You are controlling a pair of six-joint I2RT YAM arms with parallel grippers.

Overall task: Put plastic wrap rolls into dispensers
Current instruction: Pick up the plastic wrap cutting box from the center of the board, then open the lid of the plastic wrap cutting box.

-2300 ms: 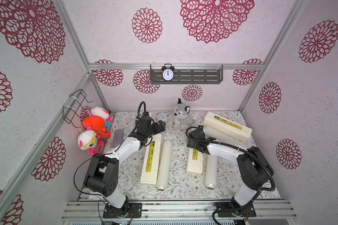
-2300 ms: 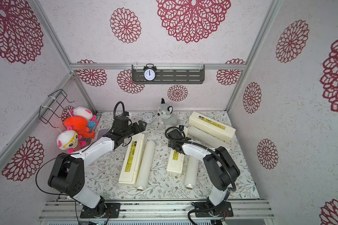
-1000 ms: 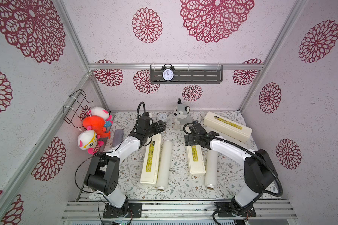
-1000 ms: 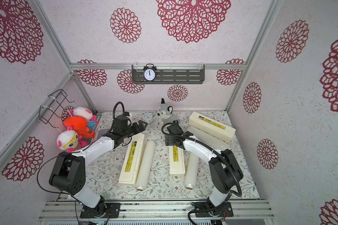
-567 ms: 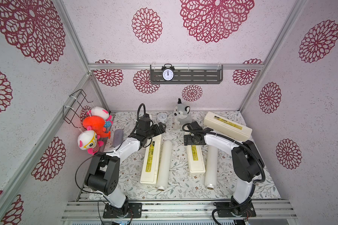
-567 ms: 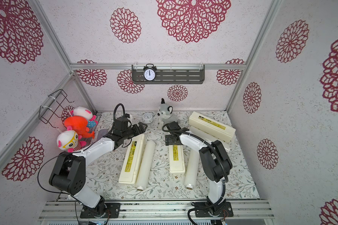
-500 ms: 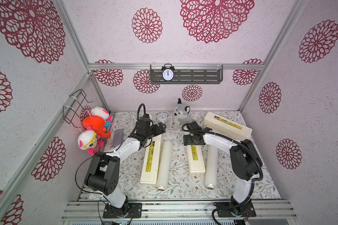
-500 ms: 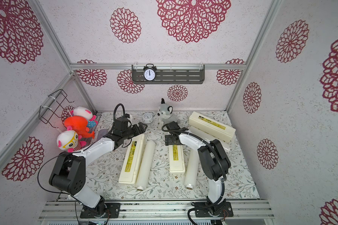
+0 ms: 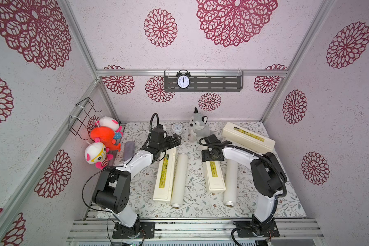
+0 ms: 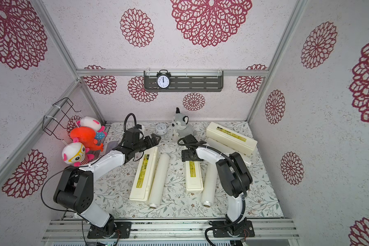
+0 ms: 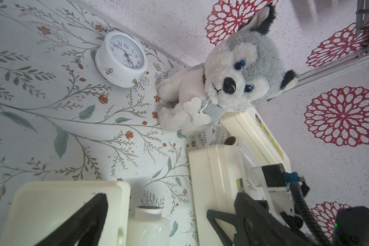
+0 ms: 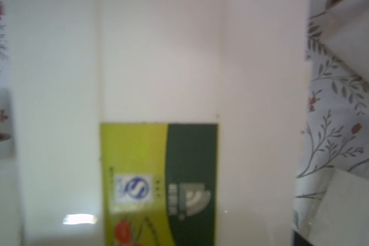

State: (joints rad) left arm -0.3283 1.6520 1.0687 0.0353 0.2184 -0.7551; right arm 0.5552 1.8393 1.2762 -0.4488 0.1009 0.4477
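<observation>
The left arm (image 9: 136, 159) and right arm (image 9: 240, 153) share glossy white link shells and black joint housings. Each stands on a black base plate (image 9: 147, 231) with screws, on the rail (image 9: 200, 225). A thin black cable (image 9: 82, 191) loops off the left; a ribbed hose (image 9: 283, 183) follows the right. The left end effector (image 9: 176, 140) and right end effector (image 9: 211, 156) are black.

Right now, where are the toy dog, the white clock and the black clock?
toy dog (image 11: 241, 66): left wrist view, its face.
white clock (image 9: 176, 128): a top view, its dial.
black clock (image 10: 163, 81): a top view, its dial.
</observation>
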